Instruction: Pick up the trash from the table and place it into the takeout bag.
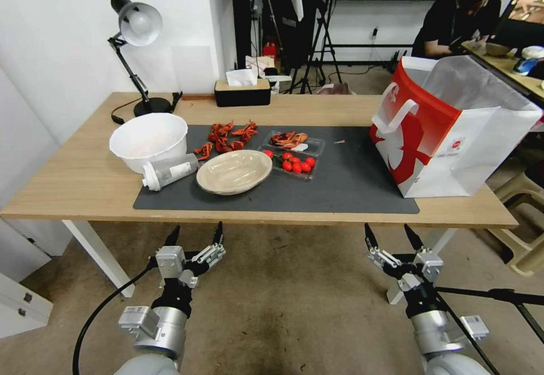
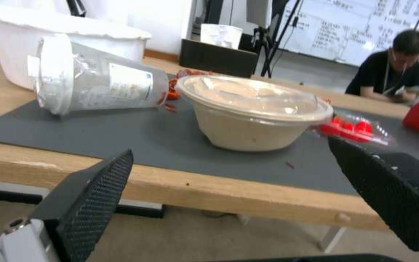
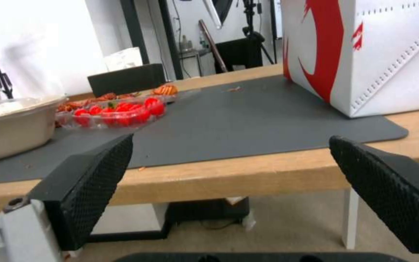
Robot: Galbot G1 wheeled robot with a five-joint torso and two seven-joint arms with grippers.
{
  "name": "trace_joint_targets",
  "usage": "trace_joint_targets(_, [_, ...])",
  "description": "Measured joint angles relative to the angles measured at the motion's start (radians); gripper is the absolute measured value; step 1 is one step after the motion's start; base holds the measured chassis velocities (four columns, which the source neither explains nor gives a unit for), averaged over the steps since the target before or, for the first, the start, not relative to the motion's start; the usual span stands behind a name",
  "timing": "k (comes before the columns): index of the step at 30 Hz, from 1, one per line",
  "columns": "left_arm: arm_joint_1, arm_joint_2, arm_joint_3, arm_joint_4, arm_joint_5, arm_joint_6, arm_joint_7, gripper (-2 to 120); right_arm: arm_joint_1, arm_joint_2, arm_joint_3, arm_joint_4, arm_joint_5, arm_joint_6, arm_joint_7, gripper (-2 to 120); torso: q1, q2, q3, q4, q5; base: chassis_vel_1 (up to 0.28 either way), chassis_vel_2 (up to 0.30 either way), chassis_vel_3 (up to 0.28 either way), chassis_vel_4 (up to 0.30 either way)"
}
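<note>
The left gripper [image 1: 194, 235] and the right gripper [image 1: 392, 237] are both held in front of the near edge of the worktop [image 1: 79, 177], above the floor, well apart from each other. Each gripper has its fingers [image 2: 95, 189] spread wide and holds nothing. A dark grey mat [image 1: 351, 177] lies along the middle of the worktop. On the left part of the mat, a translucent white-capped bottle [image 1: 169, 171] lies on its side, just beside a white bowl [image 1: 148, 140] that stands at the mat's left edge. A shallow beige dish [image 1: 234, 171] covered with a clear lid sits just right of the bottle. Behind the dish, loose red crayfish shells [image 1: 226, 136] are scattered on the mat. A clear tray [image 1: 293, 155] holding red tomatoes and more shells rests just right of the dish. The takeout bag [image 1: 447, 131] stands upright with its mouth open on the right end of the mat, well apart from the leftovers. A desk lamp [image 1: 136, 35] and a tissue box [image 1: 242, 89] stand along the far edge of the worktop.
</note>
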Motion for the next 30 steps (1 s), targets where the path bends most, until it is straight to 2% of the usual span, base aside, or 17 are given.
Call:
trace_joint_targets(2, [-0.007,0.002,-0.001,0.000,-0.027,0.003,-0.002,100,0.000,-0.001,-0.001,-0.001,0.000,0.000,-0.001,100,0.000,0.000,0.000,0.0001,0.0000,0.000,0.000,0.000,0.000])
trace_joint_targets(6, [-0.067,0.026,-0.004,0.006,-0.192,0.021,-0.033,100,0.005,-0.010,-0.004,-0.003,0.000,0.000,-0.002,100,0.000,0.000,0.000,0.0000,0.0000,0.000,0.000,0.000,0.000])
trace_joint_targets(7, [-0.067,0.026,-0.004,0.006,-0.192,0.021,-0.033,100,0.005,-0.010,-0.004,-0.003,0.000,0.000,-0.002,100,0.000,0.000,0.000,0.0000,0.0000,0.000,0.000,0.000,0.000])
trace_joint_targets(10, [-0.133,0.035,-0.025,0.009,-0.353,0.048,-0.068,100,0.018,-0.021,-0.011,-0.006,-0.001,-0.004,-0.002,100,0.000,0.000,0.000,-0.0001,0.0000,0.000,0.000,0.000,0.000])
trace_joint_targets(11, [-0.133,0.035,-0.025,0.009,-0.353,0.048,-0.068,100,0.018,-0.021,-0.011,-0.006,-0.001,-0.004,-0.002,100,0.000,0.000,0.000,-0.0001,0.0000,0.000,0.000,0.000,0.000])
trace_joint_targets(14, [-0.195,0.060,-0.032,0.018,-0.508,0.078,-0.111,100,0.027,-0.027,-0.013,-0.007,-0.005,-0.009,-0.001,100,0.000,0.000,0.000,0.0001,0.0001,0.000,0.000,0.000,0.000])
trace_joint_targets(15, [-0.195,0.060,-0.032,0.018,-0.508,0.078,-0.111,100,0.027,-0.027,-0.013,-0.007,-0.005,-0.009,-0.001,100,0.000,0.000,0.000,0.0001,0.0001,0.000,0.000,0.000,0.000])
trace_joint_targets(18, [-0.240,0.097,-0.019,0.032,-0.630,0.123,-0.158,100,0.021,-0.028,-0.004,-0.004,-0.015,-0.010,0.006,100,0.000,0.000,0.000,0.0002,0.0000,0.000,0.000,0.000,0.000])
trace_joint_targets(19, [-0.240,0.097,-0.019,0.032,-0.630,0.123,-0.158,100,0.021,-0.028,-0.004,-0.004,-0.015,-0.010,0.006,100,0.000,0.000,0.000,0.0002,0.0000,0.000,0.000,0.000,0.000])
trace_joint_targets(22, [-0.299,0.119,-0.014,0.049,-0.765,0.168,-0.206,100,0.004,-0.027,0.004,0.008,-0.026,-0.010,0.013,100,0.000,0.000,0.000,-0.0002,-0.0001,0.000,0.000,0.000,0.000])
trace_joint_targets(27, [-0.343,0.124,-0.011,0.070,-0.810,0.207,-0.261,100,-0.003,-0.021,0.009,0.017,-0.036,-0.009,0.017,100,0.000,0.000,0.000,-0.0001,0.0000,0.000,0.000,0.000,0.000])
trace_joint_targets(30, [-0.367,0.124,-0.010,0.072,-0.841,0.286,-0.303,100,-0.005,-0.019,0.014,0.021,-0.043,-0.009,0.026,100,0.000,0.000,0.000,0.0000,0.0002,0.000,0.000,0.000,0.000])
